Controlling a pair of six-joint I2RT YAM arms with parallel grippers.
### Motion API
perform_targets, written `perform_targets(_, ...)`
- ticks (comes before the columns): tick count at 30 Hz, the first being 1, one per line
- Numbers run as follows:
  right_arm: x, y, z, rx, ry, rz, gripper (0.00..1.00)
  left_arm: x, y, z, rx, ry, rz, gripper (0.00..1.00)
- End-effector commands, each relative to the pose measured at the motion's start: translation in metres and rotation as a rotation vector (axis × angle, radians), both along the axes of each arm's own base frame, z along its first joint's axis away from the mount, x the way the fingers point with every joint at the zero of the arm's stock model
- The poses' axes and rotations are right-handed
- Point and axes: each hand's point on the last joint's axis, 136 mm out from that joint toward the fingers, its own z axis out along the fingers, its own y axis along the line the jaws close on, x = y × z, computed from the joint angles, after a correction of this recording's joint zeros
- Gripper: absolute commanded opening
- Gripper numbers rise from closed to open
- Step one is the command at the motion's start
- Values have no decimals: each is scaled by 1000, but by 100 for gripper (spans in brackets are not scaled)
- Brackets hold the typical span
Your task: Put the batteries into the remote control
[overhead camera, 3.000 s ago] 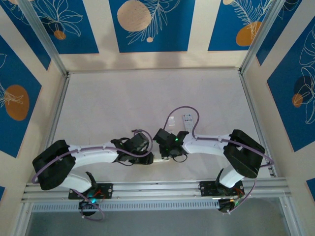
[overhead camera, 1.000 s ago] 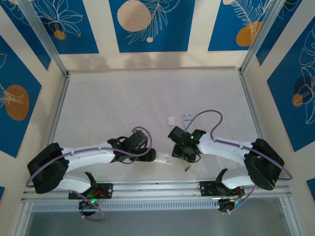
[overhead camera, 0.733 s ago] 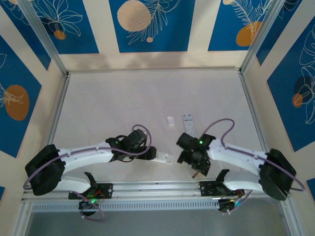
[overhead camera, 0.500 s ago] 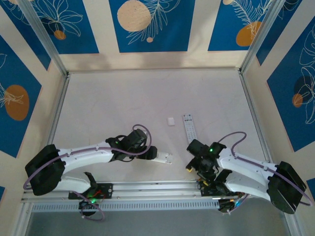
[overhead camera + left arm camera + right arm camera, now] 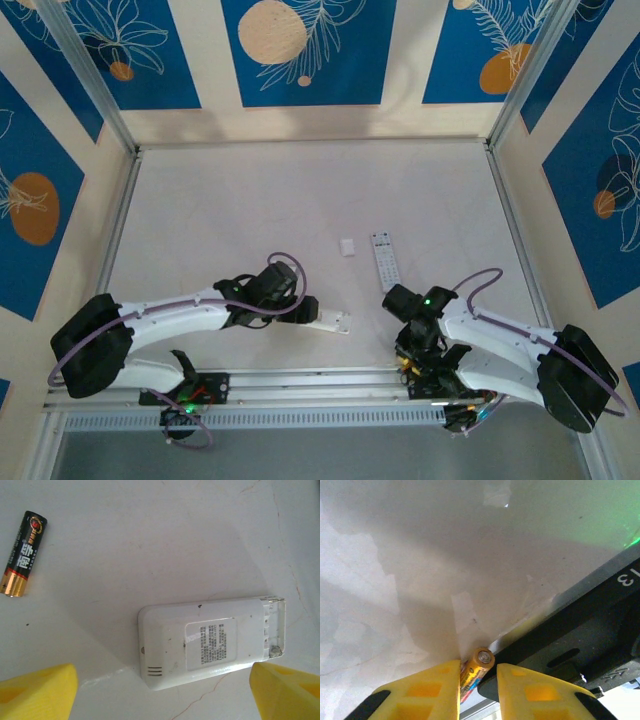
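Observation:
A white remote (image 5: 210, 642) lies back up on the table, its battery bay (image 5: 274, 630) uncovered at the right end. My left gripper (image 5: 160, 692) hovers over it, open, with its yellow fingers (image 5: 37, 690) wide apart and nothing between them. From above, that remote (image 5: 336, 322) pokes out just past the left gripper (image 5: 316, 316). A dark and copper battery (image 5: 22, 554) lies loose to the left. My right gripper (image 5: 477, 682) is closing on a second battery (image 5: 479, 665), which is tilted end-on at the table's front edge. The right gripper (image 5: 405, 353) is low by the rail.
A second remote (image 5: 385, 262), buttons up, lies mid-table right, with a small white cover (image 5: 347, 247) to its left. The black and silver front rail (image 5: 580, 630) runs right behind the second battery. The rail (image 5: 320, 380) spans the near edge between both arm bases.
My right arm has swung away from the white remote toward the front rail and is closing on the battery that lies there. The left arm has barely moved.

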Motion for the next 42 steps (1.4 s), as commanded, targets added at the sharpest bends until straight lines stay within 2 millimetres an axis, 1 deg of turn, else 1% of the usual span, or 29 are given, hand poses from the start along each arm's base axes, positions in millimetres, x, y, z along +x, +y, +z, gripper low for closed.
perform_targets(1,28,25,-19,114,-130,43,22,2,1,-2,-7,-2,-1,89)
perform_targets(3,33,24,-17,105,-147,61,18,2,0,-2,-8,2,-3,89)
perform_targets(7,38,25,-14,116,-158,74,18,2,0,-3,-8,4,-2,89)
perform_targets(11,49,28,-5,122,-205,120,18,2,2,-4,-4,1,2,90)
perform_targets(15,64,37,8,144,-263,188,18,3,2,-3,-7,-1,6,90)
perform_targets(18,79,47,24,167,-320,276,17,3,4,-3,-2,-1,11,90)
perform_targets(22,101,71,52,215,-421,445,17,9,9,0,-15,1,42,90)
perform_targets(26,111,99,67,268,-495,523,18,16,9,5,-29,6,41,87)
perform_targets(29,112,114,67,264,-522,559,18,17,8,6,-31,12,27,85)
perform_targets(33,113,127,52,251,-499,554,18,19,6,8,-55,20,24,85)
perform_targets(35,115,134,49,244,-497,553,18,20,6,10,-64,18,25,85)
perform_targets(37,117,137,45,211,-503,557,18,20,6,12,-67,16,22,85)
perform_targets(40,122,136,38,162,-493,557,18,19,8,11,-64,15,20,85)
perform_targets(42,125,138,37,152,-495,557,18,19,8,9,-64,19,21,85)
